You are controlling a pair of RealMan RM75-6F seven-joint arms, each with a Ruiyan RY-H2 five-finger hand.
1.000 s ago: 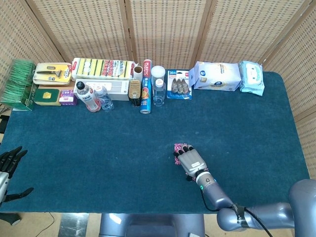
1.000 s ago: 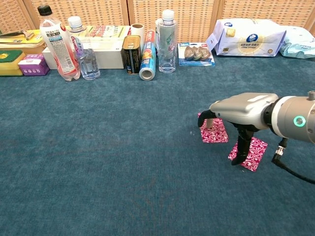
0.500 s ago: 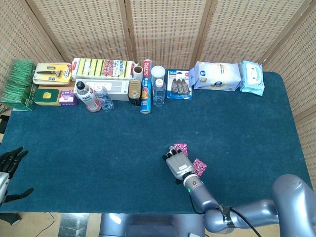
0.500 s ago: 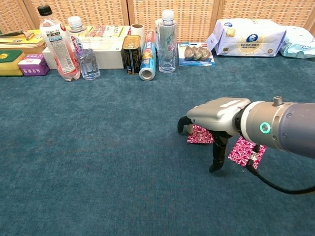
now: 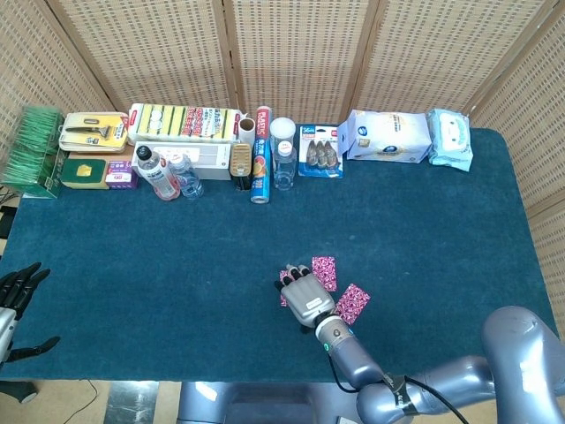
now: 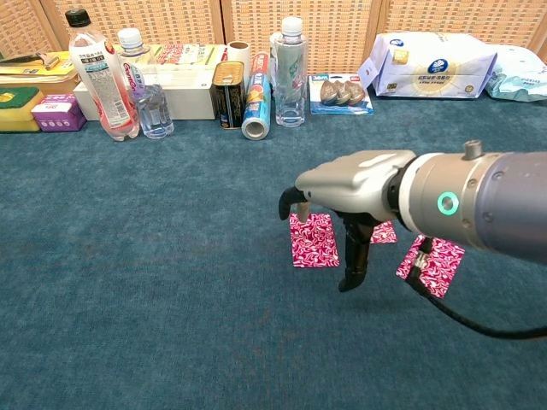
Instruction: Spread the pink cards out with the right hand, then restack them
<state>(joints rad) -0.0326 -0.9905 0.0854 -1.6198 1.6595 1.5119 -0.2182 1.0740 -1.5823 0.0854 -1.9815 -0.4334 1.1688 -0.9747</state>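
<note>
Fingers of my right hand arch down over the cloth, and its fingertips hover just above the leftmost pink card; nothing is wrapped in its grasp, it only reaches down from above. Taking that hand as my landmark: a second pink card lies just right of it and a little toward the screen, and a third pink card lies further right and nearer to me, tilted. The three sit apart on the blue table, so I judge the spreading step is about finished. Whether more cards lie under the palm I cannot tell.

Next I would reverse the sweep: slide the leftmost card rightward to meet the second, then gather the third, keeping the pressure light so the cloth does not bunch.

Far to the left of the hand, my left hand hangs off the table edge, fingers apart and holding nothing. Beyond the hand, along the screen, stand bottles and packets.
</note>
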